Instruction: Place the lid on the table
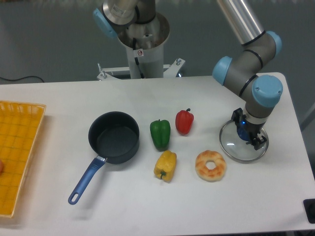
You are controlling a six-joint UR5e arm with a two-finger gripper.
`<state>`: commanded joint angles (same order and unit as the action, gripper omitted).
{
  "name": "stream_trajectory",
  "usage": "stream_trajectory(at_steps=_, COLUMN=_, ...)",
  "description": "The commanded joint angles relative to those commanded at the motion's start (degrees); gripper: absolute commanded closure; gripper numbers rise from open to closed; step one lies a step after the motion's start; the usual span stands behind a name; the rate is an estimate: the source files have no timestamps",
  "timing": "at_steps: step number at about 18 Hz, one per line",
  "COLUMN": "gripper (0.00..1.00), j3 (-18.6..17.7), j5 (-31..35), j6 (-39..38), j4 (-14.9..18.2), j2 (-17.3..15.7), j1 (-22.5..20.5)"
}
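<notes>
The lid (236, 147), clear glass with a silver rim, lies flat on the white table (147, 206) at the right, beside the doughnut. Its small blue knob (242, 132) shows between my fingers. My gripper (248, 130) hangs straight down over the lid's middle. One dark finger (237, 118) stands at the knob's upper left and the other at its lower right, each with a gap to the knob, so the gripper is open.
A glazed doughnut (210, 165) lies just left of the lid. Red (184, 121), green (160, 133) and yellow (165, 165) peppers sit mid-table. A dark blue saucepan (113, 136) stands left of them, and a yellow mesh basket (17, 152) is at the left edge.
</notes>
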<state>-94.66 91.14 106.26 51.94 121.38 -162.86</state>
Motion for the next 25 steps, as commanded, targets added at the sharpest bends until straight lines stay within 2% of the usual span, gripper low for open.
stream_trajectory(at_steps=25, gripper=0.38, j3=-0.18, j5=0.09, j6=-0.26, j4=-0.09, j2=0.53, j1=0.44)
